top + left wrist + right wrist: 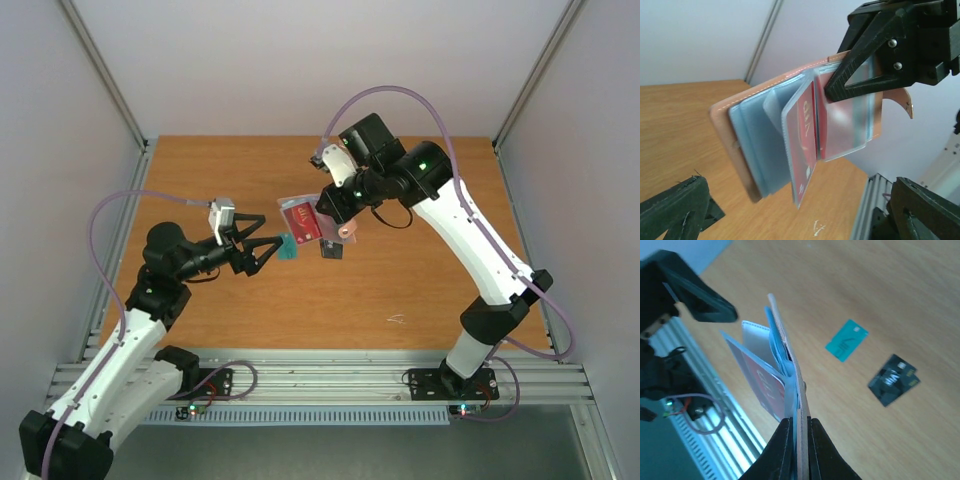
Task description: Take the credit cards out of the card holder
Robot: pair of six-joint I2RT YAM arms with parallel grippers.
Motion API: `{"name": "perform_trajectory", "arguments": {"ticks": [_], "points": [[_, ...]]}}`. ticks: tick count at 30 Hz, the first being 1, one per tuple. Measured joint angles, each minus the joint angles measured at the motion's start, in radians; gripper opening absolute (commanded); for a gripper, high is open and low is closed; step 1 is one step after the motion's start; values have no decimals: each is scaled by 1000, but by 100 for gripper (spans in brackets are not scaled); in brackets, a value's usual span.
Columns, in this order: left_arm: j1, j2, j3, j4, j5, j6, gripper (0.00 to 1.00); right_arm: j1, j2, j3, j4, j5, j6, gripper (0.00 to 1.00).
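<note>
The dusty-pink folding card holder (755, 135) hangs open over mid-table, with my right gripper (799, 440) clamped on its edge. The red plastic card (807, 130) sits in a fanned clear sleeve. My left gripper (270, 245) gapes wide, so I judge it best to pinch only the card's edge and draw straight along the sleeve. The teal card (846, 340) lies at seven o'clock of the holder and the black card (892, 378) at five, both on the orange wooden table (920, 290), with white walls around.

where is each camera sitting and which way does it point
Top external: above, behind the robot, looking down at the table; left arm, right arm show.
Left wrist: faces the open card holder held up; open left gripper frames the bottom.
Right wrist: looks down the holder's edge to the table; right gripper clamps it.
Shared: both wrist views show the red card.
</note>
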Motion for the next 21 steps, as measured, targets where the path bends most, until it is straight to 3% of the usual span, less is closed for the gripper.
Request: {"name": "perform_trajectory", "arguments": {"ticks": [14,17,19,21], "points": [[-10,5,0,46,72,-33,96,39,-55,-43,66,-383,-124,1],[-10,-5,-2,60,119,-33,75,38,-68,-43,65,-408,-152,1],[-10,-10,-2,80,169,-28,45,39,-71,-43,64,-428,-166,1],[-10,-13,-2,100,216,-37,22,39,-71,-43,64,-441,-175,1]]}}
